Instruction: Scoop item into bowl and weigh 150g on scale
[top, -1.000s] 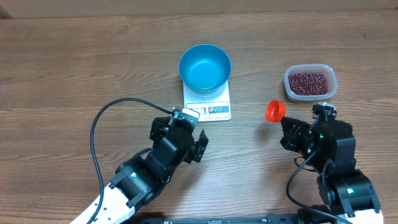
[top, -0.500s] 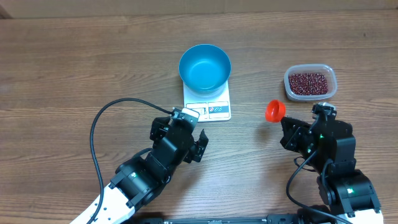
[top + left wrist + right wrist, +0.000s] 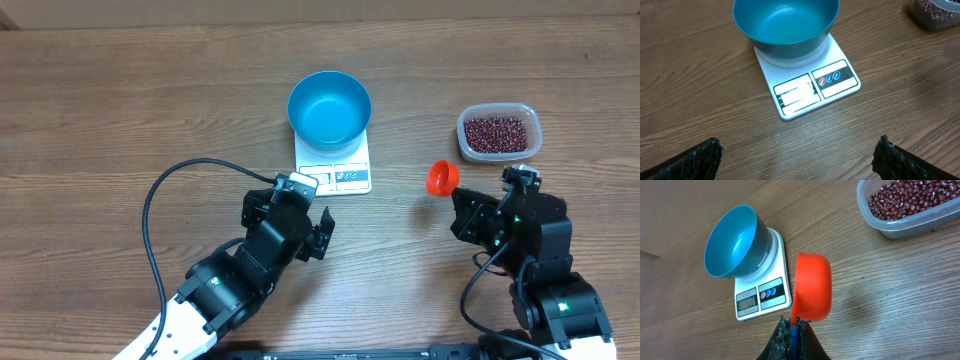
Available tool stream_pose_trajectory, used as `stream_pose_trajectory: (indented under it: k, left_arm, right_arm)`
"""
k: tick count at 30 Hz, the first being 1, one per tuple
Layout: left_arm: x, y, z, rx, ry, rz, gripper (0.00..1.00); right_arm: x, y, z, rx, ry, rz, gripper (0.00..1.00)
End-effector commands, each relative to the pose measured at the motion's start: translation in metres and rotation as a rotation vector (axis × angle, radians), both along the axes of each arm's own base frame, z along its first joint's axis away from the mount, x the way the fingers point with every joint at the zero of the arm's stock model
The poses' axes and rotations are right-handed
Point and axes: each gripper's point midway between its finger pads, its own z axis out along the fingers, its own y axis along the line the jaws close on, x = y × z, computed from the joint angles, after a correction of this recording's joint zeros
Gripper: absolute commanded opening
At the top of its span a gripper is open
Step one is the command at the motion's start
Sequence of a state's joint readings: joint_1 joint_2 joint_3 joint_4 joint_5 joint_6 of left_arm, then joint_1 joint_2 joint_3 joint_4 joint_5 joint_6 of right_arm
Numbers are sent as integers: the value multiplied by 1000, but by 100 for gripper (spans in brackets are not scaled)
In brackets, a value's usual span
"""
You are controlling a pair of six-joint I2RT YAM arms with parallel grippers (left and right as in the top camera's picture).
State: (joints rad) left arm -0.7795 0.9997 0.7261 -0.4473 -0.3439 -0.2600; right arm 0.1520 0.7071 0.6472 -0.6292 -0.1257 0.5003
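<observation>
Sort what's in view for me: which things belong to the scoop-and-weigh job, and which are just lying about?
Job: beans in the clear tub; orange scoop, held by the shut right gripper; blue bowl, empty, on the scale.
Not the job: left arm's black cable; left gripper, open, holding nothing.

bowl [image 3: 329,108] blue | scale [image 3: 335,178] white | beans [image 3: 495,131] dark red | scoop [image 3: 442,178] orange
</observation>
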Motion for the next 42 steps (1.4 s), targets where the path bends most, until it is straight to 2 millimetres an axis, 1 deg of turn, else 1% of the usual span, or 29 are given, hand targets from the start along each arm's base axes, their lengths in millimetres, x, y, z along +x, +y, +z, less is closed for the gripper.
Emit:
stream_pose_trajectory:
  k: [1,13,21,26,33,42]
  left_arm:
    - [-2,-2,0,-18,3,1,100]
    - [-2,-2,0,-18,3,1,100]
    - [-2,-2,0,-18,3,1,100]
    - [-2,-2,0,-18,3,1,100]
    - [-2,-2,0,-18,3,1,100]
    - [-2,-2,0,-18,3,1,100]
  right_arm:
    - [3,0,15,-1,-39,1,4]
    - [3,1,15,0,-38,3,4]
    - [-2,7,11,25,-15,35,4]
    - [-7,15,10,53,5,75,4]
    - [-13,15,2,50,45,77,4]
    - [-13,15,2,51,45,77,4]
